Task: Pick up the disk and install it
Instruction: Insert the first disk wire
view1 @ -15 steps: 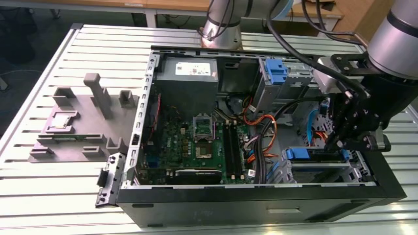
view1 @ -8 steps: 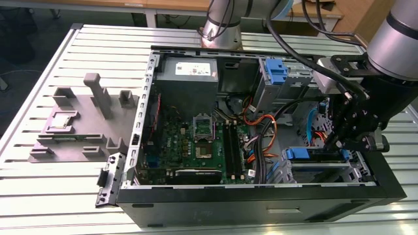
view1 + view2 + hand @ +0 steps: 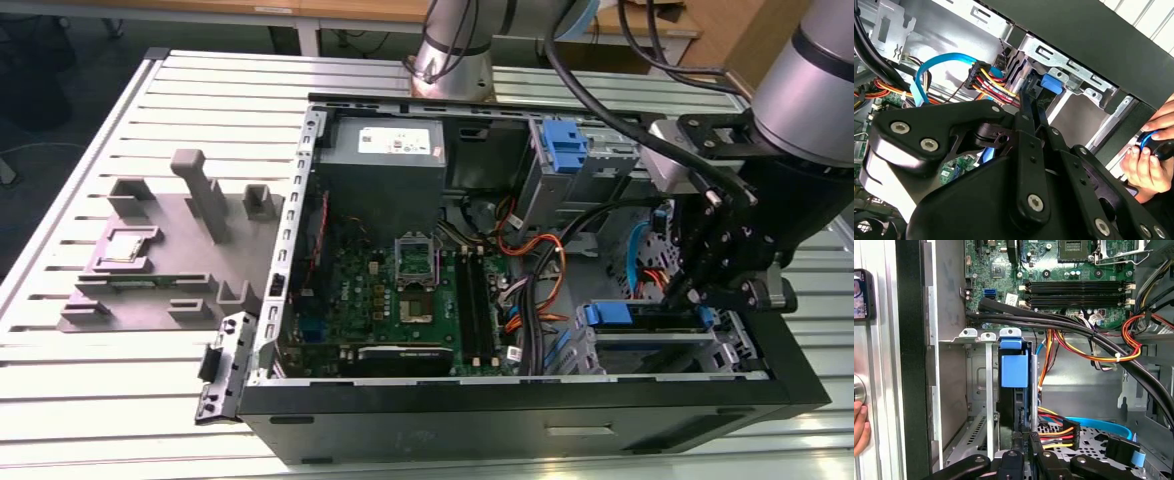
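An open computer case (image 3: 534, 400) lies on the slatted desk (image 3: 160, 400). In its metal drive cage (image 3: 981, 390) the disk (image 3: 1014, 370) stands upright, blue carrier showing. The tool (image 3: 1024, 442) is closed on the disk's edge.

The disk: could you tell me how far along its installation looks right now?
Mostly done, it seems: the disk stands on edge inside the drive cage, its blue carrier tab showing. In hand: the gripper sits at the disk's edge. Left: I cannot tell whether it is fully seated.
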### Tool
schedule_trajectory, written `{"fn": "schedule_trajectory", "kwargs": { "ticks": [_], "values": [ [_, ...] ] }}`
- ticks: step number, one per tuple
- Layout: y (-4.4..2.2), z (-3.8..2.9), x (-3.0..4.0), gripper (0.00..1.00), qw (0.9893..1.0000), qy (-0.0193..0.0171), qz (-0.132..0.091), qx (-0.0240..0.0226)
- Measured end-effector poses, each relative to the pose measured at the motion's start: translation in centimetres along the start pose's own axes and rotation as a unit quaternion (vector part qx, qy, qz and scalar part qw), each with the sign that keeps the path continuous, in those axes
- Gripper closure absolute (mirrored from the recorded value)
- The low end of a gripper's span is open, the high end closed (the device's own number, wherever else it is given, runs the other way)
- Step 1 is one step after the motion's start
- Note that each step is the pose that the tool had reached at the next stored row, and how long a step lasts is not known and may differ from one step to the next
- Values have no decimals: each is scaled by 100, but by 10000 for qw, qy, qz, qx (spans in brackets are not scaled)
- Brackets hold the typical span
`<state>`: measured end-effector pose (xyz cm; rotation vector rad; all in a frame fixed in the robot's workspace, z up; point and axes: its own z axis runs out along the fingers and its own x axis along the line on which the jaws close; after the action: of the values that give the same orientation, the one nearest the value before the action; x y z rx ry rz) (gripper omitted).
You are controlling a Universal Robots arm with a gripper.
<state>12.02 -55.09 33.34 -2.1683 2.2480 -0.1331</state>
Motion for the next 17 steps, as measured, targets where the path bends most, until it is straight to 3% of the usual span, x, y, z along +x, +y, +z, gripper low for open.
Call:
{"fn": "schedule_trajectory", "kwargs": {
  "ticks": [9, 13, 17],
  "values": [
    [3, 6, 5, 83, 10000, -35, 2, -1],
    [-1, -52, 8, 83, 10000, -35, 3, -1],
    [-1, -45, 23, 83, 10000, -39, 3, -1]
  ]
}}
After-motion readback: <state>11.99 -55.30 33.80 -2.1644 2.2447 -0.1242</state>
